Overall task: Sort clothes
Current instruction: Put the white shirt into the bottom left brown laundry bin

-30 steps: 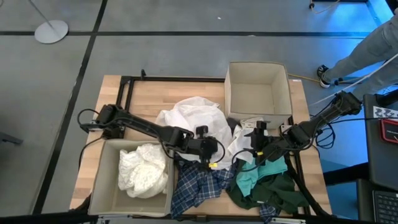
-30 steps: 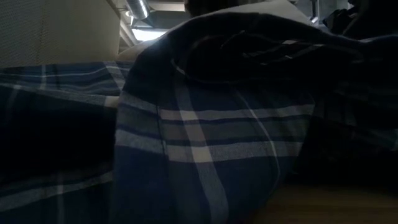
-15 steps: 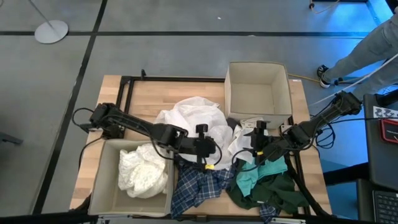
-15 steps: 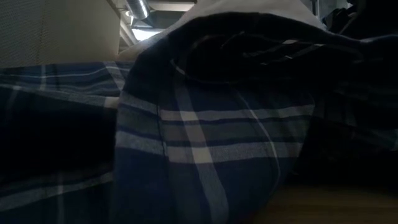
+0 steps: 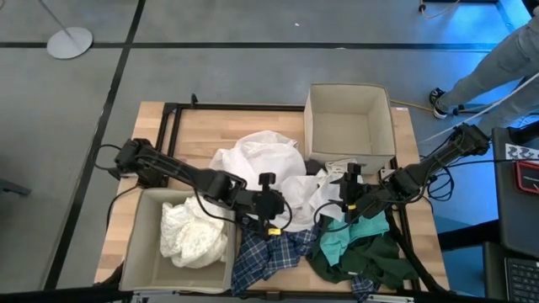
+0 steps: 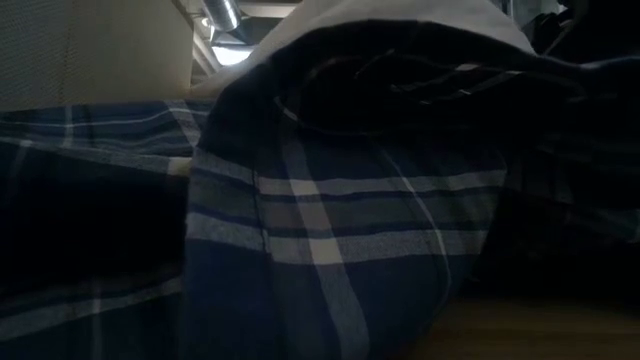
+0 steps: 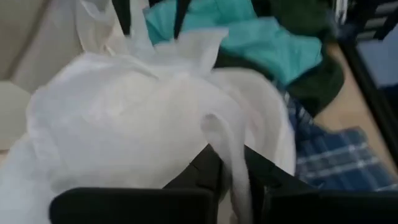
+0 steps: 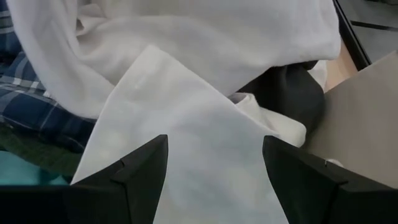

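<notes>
The place looked like a robotics lab or test space. A wooden table (image 5: 210, 126) with a black metal frame stood on a bare grey floor (image 5: 253, 76) crossed by dark tape lines. A round stand base (image 5: 69, 41) sat off to one side. A person's leg (image 5: 497, 67) showed on the opposite side. What was perhaps exposed ceiling ductwork (image 6: 225, 15) ran overhead.

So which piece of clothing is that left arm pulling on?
Look at the wooden table and find the heap of clothes at its middle. The left gripper is shut on the big white garment there, a plain white piece in the heap, beside the plaid shirt.
</notes>
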`<control>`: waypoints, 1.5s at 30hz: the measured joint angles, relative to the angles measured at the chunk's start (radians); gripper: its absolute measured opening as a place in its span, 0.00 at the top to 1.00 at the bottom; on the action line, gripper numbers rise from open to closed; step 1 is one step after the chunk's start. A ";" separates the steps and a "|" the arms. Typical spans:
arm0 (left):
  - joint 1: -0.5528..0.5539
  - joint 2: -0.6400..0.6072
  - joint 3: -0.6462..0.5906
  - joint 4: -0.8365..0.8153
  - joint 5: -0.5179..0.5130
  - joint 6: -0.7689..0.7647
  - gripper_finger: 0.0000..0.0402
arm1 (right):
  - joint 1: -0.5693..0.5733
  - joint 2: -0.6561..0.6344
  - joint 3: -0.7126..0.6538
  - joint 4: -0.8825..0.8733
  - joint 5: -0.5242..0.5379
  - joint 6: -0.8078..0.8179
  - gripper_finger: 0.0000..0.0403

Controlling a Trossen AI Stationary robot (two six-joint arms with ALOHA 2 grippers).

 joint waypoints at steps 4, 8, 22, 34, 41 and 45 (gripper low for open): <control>0.008 0.001 -0.014 0.007 0.010 -0.008 0.81 | 0.000 0.000 0.000 0.000 0.007 0.000 0.34; 0.007 0.001 -0.015 0.020 0.069 0.018 0.67 | 0.000 0.000 0.000 0.001 0.012 0.000 0.34; 0.006 0.062 -0.015 0.018 0.098 0.081 0.35 | 0.000 0.000 0.000 0.012 0.052 0.014 0.34; 0.013 0.215 -0.015 -0.038 0.066 0.145 0.36 | 0.000 0.000 0.001 0.023 0.052 0.014 0.34; 0.019 0.254 -0.013 -0.040 0.032 0.149 0.44 | 0.000 0.026 0.001 0.032 0.068 0.012 0.34; 0.018 0.255 -0.013 -0.039 -0.038 0.142 0.62 | 0.000 0.051 0.001 0.031 0.071 0.008 0.34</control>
